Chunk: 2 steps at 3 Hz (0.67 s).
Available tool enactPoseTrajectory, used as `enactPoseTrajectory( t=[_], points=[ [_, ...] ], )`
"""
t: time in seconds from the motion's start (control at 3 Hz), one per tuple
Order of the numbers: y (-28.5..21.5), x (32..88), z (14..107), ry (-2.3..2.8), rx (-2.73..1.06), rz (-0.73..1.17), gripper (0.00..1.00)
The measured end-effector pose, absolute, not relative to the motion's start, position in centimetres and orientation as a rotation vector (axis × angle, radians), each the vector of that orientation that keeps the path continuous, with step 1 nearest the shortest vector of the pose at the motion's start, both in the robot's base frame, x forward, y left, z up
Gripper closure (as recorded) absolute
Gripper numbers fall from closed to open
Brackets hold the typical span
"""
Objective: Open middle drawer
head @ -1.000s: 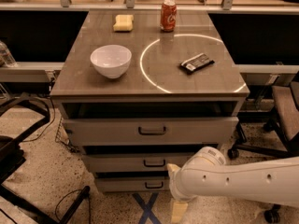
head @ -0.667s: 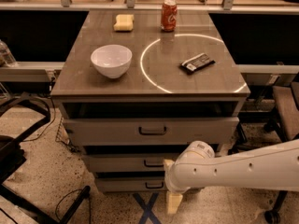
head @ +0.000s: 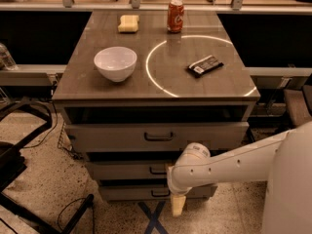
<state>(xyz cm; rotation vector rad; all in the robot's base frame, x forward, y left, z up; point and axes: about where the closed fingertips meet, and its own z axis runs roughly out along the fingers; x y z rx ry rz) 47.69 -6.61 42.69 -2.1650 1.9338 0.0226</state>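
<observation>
The middle drawer [head: 122, 170] is the low grey-brown front between the taller top drawer [head: 112, 136] and the lowest drawer [head: 126, 193]. Its small dark bar handle [head: 157, 170] sits at its centre. The front is set back under the top drawer and no inside shows. My white arm [head: 229, 162] reaches in from the right, and its wrist covers the right part of the middle drawer front. My gripper [head: 178, 206] hangs down from the wrist, in front of the lowest drawer, below and just right of the middle handle. It touches no handle.
On the cabinet top stand a white bowl [head: 115, 63], a red can [head: 175, 15], a yellow sponge [head: 128, 23] and a dark snack bar [head: 205, 66]. A black chair base and cables [head: 29, 199] lie on the floor to the left. Blue tape [head: 153, 218] marks the floor.
My arm has swung left and in toward the cabinet. The gripper has moved left and a little down, closer to the drawer fronts. The drawers have not moved.
</observation>
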Motion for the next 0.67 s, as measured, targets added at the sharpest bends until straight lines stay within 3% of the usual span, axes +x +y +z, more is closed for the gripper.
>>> enactPoseTrajectory(
  t=[0.67],
  points=[
    [-6.0,48.6,40.2,1.918,-2.249,0.015,0.00]
  ],
)
